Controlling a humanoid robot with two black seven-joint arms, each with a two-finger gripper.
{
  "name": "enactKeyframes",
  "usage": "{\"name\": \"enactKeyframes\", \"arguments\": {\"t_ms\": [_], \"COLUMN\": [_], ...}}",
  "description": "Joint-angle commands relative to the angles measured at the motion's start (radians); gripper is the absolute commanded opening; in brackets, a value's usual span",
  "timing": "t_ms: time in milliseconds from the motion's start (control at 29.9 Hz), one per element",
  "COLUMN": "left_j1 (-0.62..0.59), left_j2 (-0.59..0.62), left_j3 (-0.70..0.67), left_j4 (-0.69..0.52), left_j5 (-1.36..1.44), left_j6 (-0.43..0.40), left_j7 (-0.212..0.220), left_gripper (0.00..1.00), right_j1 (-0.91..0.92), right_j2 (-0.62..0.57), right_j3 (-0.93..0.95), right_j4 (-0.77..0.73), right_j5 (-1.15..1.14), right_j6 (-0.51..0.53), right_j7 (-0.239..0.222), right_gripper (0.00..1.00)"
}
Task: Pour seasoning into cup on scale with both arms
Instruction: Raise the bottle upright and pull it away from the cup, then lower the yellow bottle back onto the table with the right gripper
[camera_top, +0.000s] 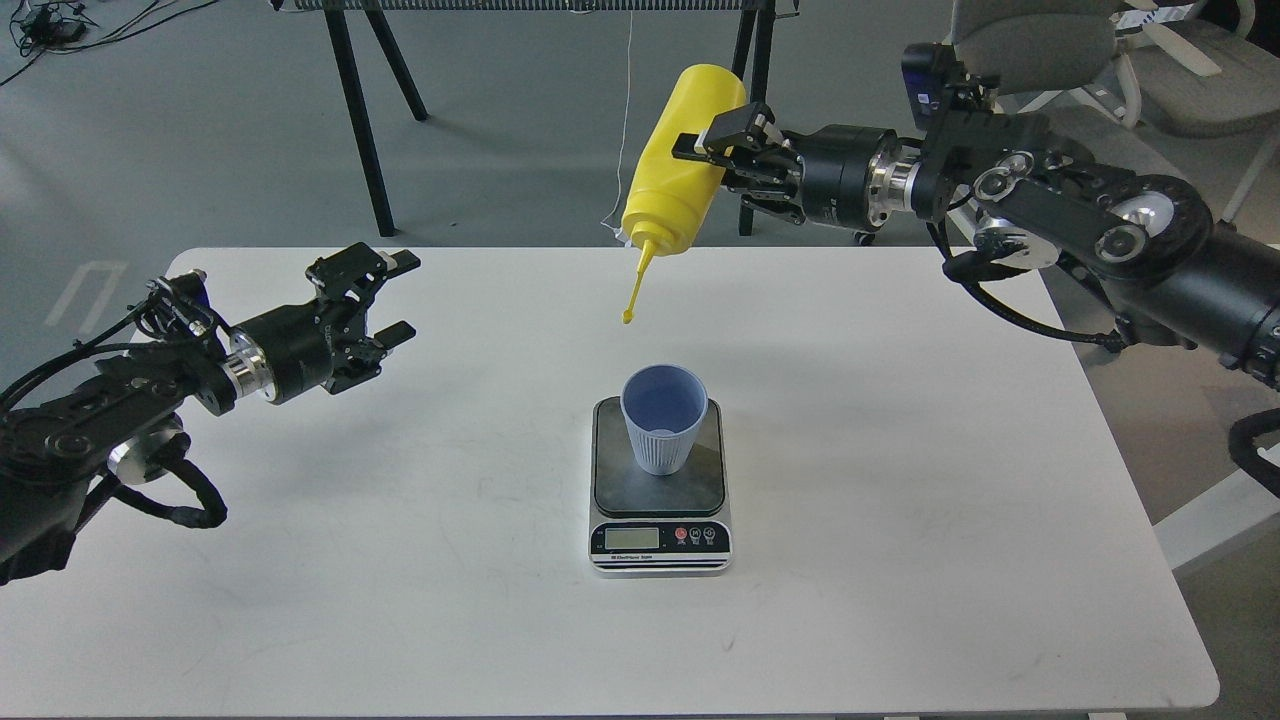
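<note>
The yellow seasoning bottle (680, 160) hangs nozzle-down and tilted, high above the table's far side, with its small cap dangling from the nozzle. My right gripper (722, 150) is shut on the bottle's body. The light-blue ribbed cup (664, 430) stands upright on the scale (659, 500), below and in front of the nozzle and well apart from it. My left gripper (385, 295) is open and empty above the table at the left, far from the cup.
The white table (900, 500) carries only the scale and cup. Black table legs (360, 110) and grey office chairs (1060, 90) stand behind the far edge.
</note>
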Motion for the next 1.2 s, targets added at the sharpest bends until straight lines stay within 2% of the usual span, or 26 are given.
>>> {"name": "enactKeyframes", "arguments": {"t_ms": [0, 334, 635, 836, 1170], "left_j1": [0.0, 0.0, -0.003, -0.003, 0.0], "left_j2": [0.001, 0.004, 0.004, 0.01, 0.016], "left_j3": [0.0, 0.001, 0.001, 0.003, 0.005], "left_j4": [-0.001, -0.001, -0.001, -0.001, -0.001], "left_j5": [0.0, 0.018, 0.023, 0.023, 0.023], "left_j6": [0.0, 0.0, 0.0, 0.0, 0.0], "left_j7": [0.0, 0.0, 0.0, 0.0, 0.0], "left_gripper": [1.0, 1.0, 1.0, 1.0, 1.0], "right_j1": [-0.038, -0.25, -0.52, -0.694, -0.854], "right_j2": [-0.051, -0.215, -0.339, -0.353, -0.309], "right_j3": [0.095, 0.35, 0.535, 0.568, 0.569], "right_j4": [0.039, 0.226, 0.348, 0.354, 0.377], "right_j5": [0.105, 0.387, 0.753, 0.961, 1.154], "right_j6": [0.012, 0.012, 0.012, 0.012, 0.012], "right_j7": [-0.003, -0.001, -0.003, 0.005, 0.02], "right_gripper": [0.14, 0.14, 0.13, 0.13, 0.14]}}
